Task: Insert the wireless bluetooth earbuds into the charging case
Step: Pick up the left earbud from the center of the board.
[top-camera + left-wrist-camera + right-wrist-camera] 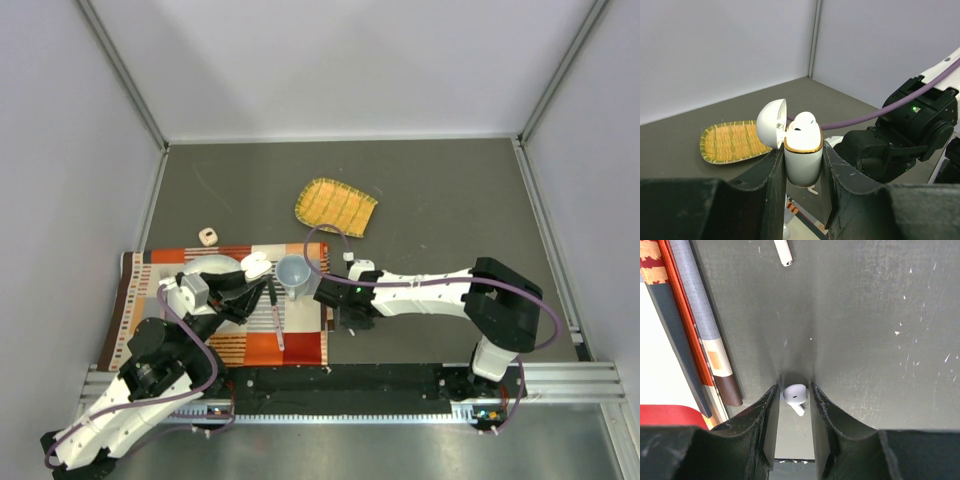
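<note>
**Q:** While both arms reach over the table (pixel 450 190), what does each one hold?

**A:** Left gripper (pixel 803 165): fingers (pixel 771 175) pressed against both sides of the white charging case (pixel 803 162), which stands upright between them. Its lid (pixel 771 124) is hinged back to the left. One earbud (pixel 803 121) sits in the case mouth, its rounded head standing above the gold rim.

**Q:** And the right gripper (pixel 793 405)?

**A:** Fingers nearly together around a second earbud (pixel 795 395), which lies on the dark table surface with its stem pointing toward the camera. Whether the pads actually touch it cannot be determined; they flank it closely on both sides.

**Q:** Other earbuds?

**A:** A white stem (pixel 783 252) lies on the table farther ahead of the right gripper, cut off by the frame edge.

**Q:** Surroundings?

**A:** In the overhead view, the left gripper is above a striped cloth (pixel 300 350), with a pale blue cup (pixel 293 273) just beside it and a pen (pixel 274 315) lying on the cloth. A woven yellow mat (pixel 336 207) rests farther back. The right gripper works just off the cloth's right edge.
</note>
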